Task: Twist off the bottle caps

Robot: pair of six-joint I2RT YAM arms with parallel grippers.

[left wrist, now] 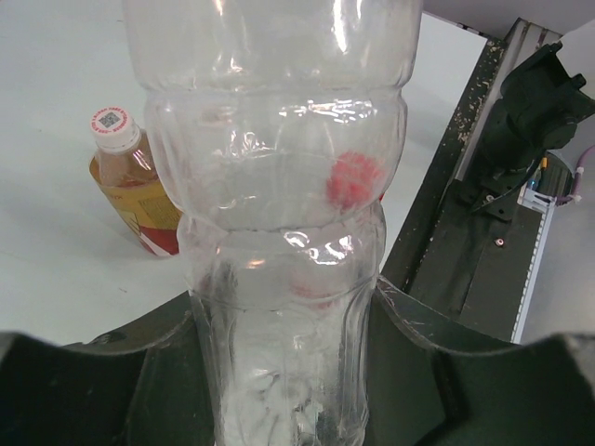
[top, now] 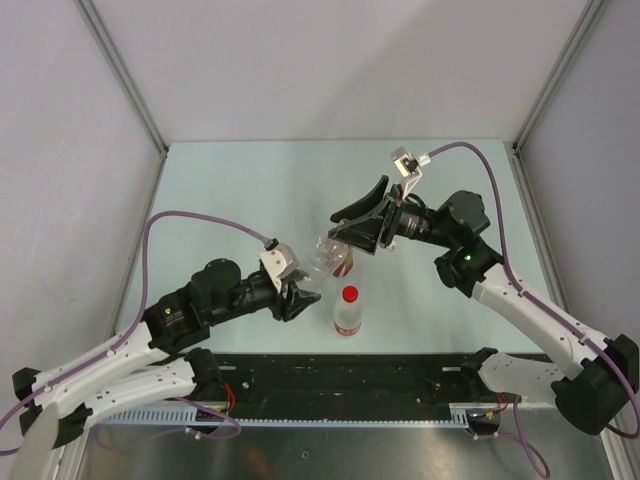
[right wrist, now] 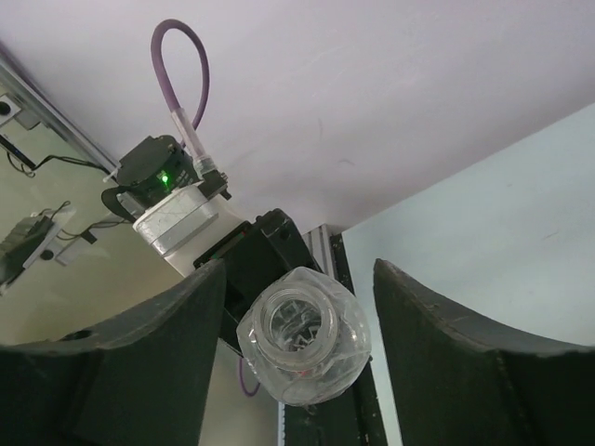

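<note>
My left gripper is shut on the lower body of a clear plain bottle, which it holds tilted up off the table. That bottle fills the left wrist view. In the right wrist view its mouth is open and bears no cap. My right gripper is open around the neck, both fingers apart from it. A bottle with a red cap stands upright on the table. The amber bottle has a white cap.
A black rail runs along the near table edge between the arm bases. Grey enclosure walls close in the left, right and back. Purple cables loop over both arms.
</note>
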